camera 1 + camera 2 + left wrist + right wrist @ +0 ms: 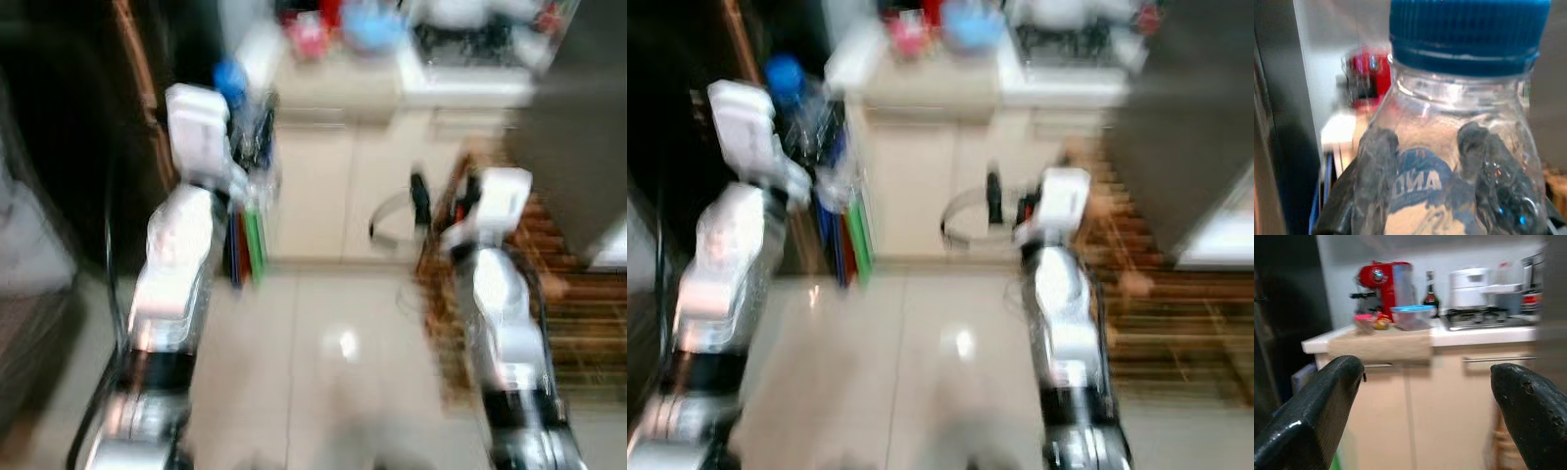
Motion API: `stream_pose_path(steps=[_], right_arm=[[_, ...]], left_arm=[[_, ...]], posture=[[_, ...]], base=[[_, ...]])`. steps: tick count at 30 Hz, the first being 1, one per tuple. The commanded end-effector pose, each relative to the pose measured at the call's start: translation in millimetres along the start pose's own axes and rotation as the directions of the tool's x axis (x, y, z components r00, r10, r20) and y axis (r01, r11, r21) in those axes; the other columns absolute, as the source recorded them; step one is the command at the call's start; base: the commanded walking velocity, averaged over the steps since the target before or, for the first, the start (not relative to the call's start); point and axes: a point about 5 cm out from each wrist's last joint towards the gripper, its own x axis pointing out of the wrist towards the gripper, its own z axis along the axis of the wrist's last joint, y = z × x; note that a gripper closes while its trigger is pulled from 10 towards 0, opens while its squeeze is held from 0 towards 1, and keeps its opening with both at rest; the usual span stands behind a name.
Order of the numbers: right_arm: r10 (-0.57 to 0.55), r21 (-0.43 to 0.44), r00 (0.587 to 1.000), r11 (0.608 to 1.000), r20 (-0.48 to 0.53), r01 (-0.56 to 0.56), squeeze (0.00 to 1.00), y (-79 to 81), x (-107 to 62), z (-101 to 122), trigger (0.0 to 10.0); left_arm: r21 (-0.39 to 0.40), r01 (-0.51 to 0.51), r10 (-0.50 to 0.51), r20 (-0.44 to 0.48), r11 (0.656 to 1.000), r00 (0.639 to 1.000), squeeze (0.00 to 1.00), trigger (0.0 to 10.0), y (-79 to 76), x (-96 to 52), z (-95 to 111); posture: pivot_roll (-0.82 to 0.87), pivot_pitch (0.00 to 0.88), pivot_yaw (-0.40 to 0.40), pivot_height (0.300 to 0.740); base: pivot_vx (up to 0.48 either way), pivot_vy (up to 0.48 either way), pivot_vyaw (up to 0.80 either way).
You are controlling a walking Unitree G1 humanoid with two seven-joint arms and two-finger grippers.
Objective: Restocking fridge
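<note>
A clear plastic water bottle [1459,132] with a blue cap [1464,34] and a blue label sits between the two black fingers [1376,166] of my left gripper [250,132], which is shut on its body. In the head views the bottle [808,117] is held up at the left, in front of a dark opening. My right gripper [1425,401] is open with nothing between its fingers [1317,406], raised ahead of the cream cabinet [333,186]. The head views are blurred.
A cream counter [1400,340] ahead carries a red coffee machine [1383,281], a blue-lidded tub [1411,316], a dark bottle [1430,289] and a stove [1484,316]. A grey fridge side [1185,127] stands at the right, beside a slatted wooden rack [578,294]. Pale tiled floor [333,372] lies below.
</note>
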Motion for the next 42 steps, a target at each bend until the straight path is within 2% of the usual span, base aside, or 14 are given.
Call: stream_pose_path(steps=[1,5,7,11,14,15,16,18,21,23,28,33,36,42], right_arm=[[-0.037,-0.018,0.999,0.999,-0.015,0.037,0.0,-11.2,-3.8,-4,10.0],[-0.035,-0.016,0.999,0.999,-0.041,0.035,0.0,-9.9,-6.6,-11,10.0],[-0.031,-0.018,0.999,0.999,-0.042,0.03,0.0,-8.7,-6.4,-11,10.0],[-0.021,-0.047,0.999,0.999,-0.036,0.019,0.0,-9.8,-9.9,-12,10.0],[-0.084,-0.066,0.993,0.995,-0.08,0.078,0.0,-27.5,-28.4,-26,10.0],[-0.084,-0.066,0.993,0.995,-0.08,0.078,0.0,-27.5,-28.4,-26,10.0],[-0.111,-0.066,0.986,0.992,-0.122,0.103,0.0,-34.9,-40.9,-36,10.0],[-0.115,-0.066,0.983,0.992,-0.142,0.107,0.0,-36.4,-46.9,-40,10.0],[-0.099,-0.063,0.985,0.994,-0.139,0.091,0.0,-32.5,-43.9,-41,10.0],[-0.097,-0.065,0.986,0.994,-0.135,0.089,0.0,-32.0,-42.9,-40,10.0],[-0.099,-0.071,0.987,0.993,-0.127,0.091,0.0,-32.4,-43.1,-38,10.0],[-0.097,-0.074,0.986,0.993,-0.133,0.088,0.0,-33.7,-44.7,-38,10.0],[-0.096,-0.075,0.986,0.993,-0.134,0.087,0.0,-33.7,-45.3,-38,10.0],[-0.102,-0.081,0.986,0.993,-0.133,0.091,0.0,-34.8,-45.5,-37,10.0]], left_arm=[[0.005,-0.012,0.013,-0.006,1.0,1.0,0.0,10.0,1.2,-3.6,-4],[0.021,-0.041,0.042,-0.092,0.999,0.995,0.0,10.0,7.7,-14.8,-26],[0.026,-0.046,0.049,-0.106,0.999,0.993,0.0,10.0,10.3,-16.9,-30],[-0.111,-0.126,0.102,-0.198,0.986,0.975,0.0,10.0,27.9,-32.6,-50],[-0.147,-0.077,0.047,-0.201,0.986,0.979,0.0,10.0,26.2,-45.9,-52],[-0.147,-0.077,0.047,-0.201,0.986,0.979,0.0,10.0,26.2,-45.9,-52],[-0.154,-0.012,-0.014,-0.162,0.988,0.987,0.0,10.0,17.8,-46.5,-45],[-0.147,0.043,-0.061,-0.119,0.988,0.991,0.0,10.0,7.7,-39.4,-38],[-0.145,0.126,-0.139,-0.082,0.981,0.987,0.0,10.0,-8.9,-28.2,-33],[-0.154,0.138,-0.152,-0.08,0.978,0.985,0.0,10.0,-11.5,-26.6,-33],[-0.174,0.141,-0.159,-0.089,0.974,0.983,0.0,10.0,-12.2,-20.3,-36],[-0.169,0.067,-0.087,-0.119,0.983,0.989,0.0,10.0,-4.2,-12.9,-40],[-0.123,0.034,-0.054,-0.158,0.992,0.986,0.0,10.0,-1.9,-12.5,-45],[-0.149,0.063,-0.083,-0.135,0.987,0.987,0.0,10.0,-6.6,-12.9,-45]], posture=[[-0.08,0.0,0.065,0.74],[-0.07,0.0,0.064,0.74],[-0.07,0.0,0.064,0.74],[-0.08,0.0,0.058,0.74],[-0.08,0.0,0.048,0.74],[-0.08,0.0,0.048,0.74],[-0.08,0.0,0.047,0.74],[-0.08,0.0,0.041,0.74],[-0.1,0.0,0.046,0.74],[-0.1,0.0,0.048,0.74],[-0.11,0.0,0.049,0.74],[-0.12,0.0,0.047,0.74],[-0.12,0.0,0.044,0.74],[-0.12,0.0,0.042,0.74]], base=[[0.0,0.0,-0.63],[0.0,0.0,-0.63],[0.0,0.0,-0.61],[0.0,0.0,-0.61],[0.0,0.0,-0.61],[0.0,0.0,-0.61],[0.319,-0.356,-0.61],[0.324,-0.351,-0.62],[0.326,-0.349,-0.61],[0.326,-0.349,-0.62],[0.331,-0.344,-0.62],[0.219,-0.066,-0.63],[0.0,0.0,-0.63],[0.0,0.0,-0.63]])
